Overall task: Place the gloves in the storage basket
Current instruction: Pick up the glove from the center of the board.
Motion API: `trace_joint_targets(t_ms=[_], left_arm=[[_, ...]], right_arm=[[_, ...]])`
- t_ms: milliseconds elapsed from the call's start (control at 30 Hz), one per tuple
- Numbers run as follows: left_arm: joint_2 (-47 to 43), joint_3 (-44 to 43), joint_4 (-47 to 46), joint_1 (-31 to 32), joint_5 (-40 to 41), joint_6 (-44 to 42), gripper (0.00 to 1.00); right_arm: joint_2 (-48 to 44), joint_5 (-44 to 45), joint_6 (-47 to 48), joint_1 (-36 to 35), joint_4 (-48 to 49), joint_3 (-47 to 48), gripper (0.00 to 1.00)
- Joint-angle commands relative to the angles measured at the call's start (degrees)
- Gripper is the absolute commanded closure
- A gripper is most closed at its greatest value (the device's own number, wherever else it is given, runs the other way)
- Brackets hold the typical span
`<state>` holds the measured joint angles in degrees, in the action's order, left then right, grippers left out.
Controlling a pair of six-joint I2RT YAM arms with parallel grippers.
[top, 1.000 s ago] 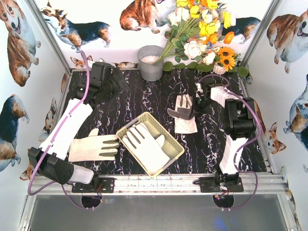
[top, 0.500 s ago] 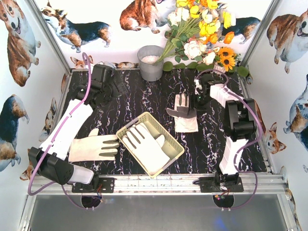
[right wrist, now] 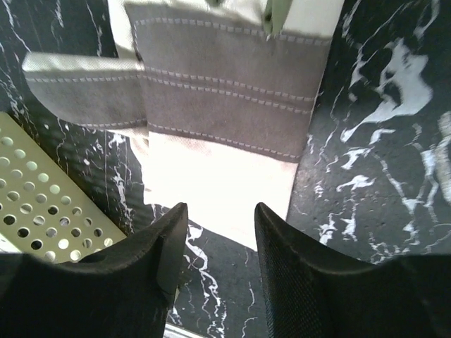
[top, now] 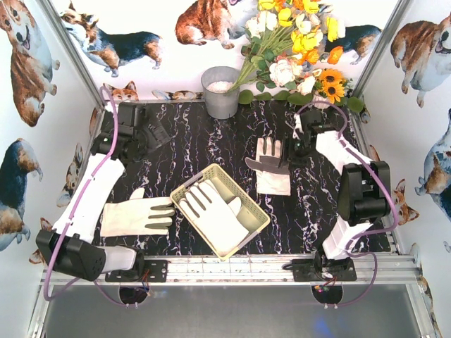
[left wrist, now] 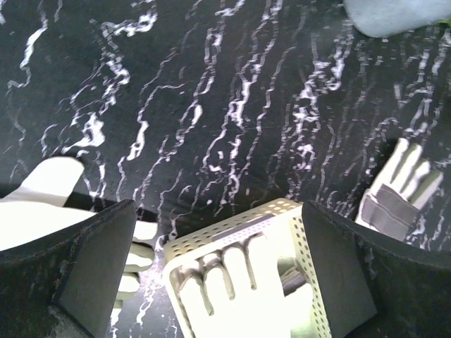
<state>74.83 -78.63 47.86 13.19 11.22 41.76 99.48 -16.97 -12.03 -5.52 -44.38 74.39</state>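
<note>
Wrist views, unlike overhead, show left hand [left wrist: 218, 215] and right hand [right wrist: 220, 215] released, empty.

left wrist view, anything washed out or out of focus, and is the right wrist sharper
Left wrist view: the glove in the basket is blown out to near white, and the dark fingers at the edges are soft. Right wrist view: sharper, stitching on the grey-palmed glove reads clearly.

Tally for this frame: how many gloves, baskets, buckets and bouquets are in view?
Basket: 1
Gloves: 3 visible. One is left of the basket, one in it, one to its right. Any hidden under these cannot be told.
Bucket: 1
Bouquet: 1
Total: 6
</note>
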Motion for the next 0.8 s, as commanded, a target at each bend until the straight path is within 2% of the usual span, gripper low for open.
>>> trace_joint_targets(t_ms=[0,333,567,667,767], left_arm=[[-1.7,3.71,0.83,-4.38,-2.12,0.49,0.05],[-1.93,10.72,1.06,-15.22,-6.58,-2.7,0.09],[6.22,9.39,2.66,-17.18,-4.51,-8.49,0.21],[10.71,8.73,4.39,-17.29,-2.66,-9.8,0.28],[14.33,8.86,4.78,-17.42,-1.41,-10.98,0.41]], right_arm=[[-0.12,-3.25,-3.58,-0.87,4.63,-3.06,0.57],[5.5,-2.14,-4.49,-1.25,8.03,-4.68,0.63],[9.28,-0.24,-3.58,-1.12,9.01,-2.04,0.64],[10.23,-0.49,-2.93,-0.82,9.07,-0.5,0.64],[10.02,-1.1,-1.93,-0.72,8.35,1.38,0.62]])
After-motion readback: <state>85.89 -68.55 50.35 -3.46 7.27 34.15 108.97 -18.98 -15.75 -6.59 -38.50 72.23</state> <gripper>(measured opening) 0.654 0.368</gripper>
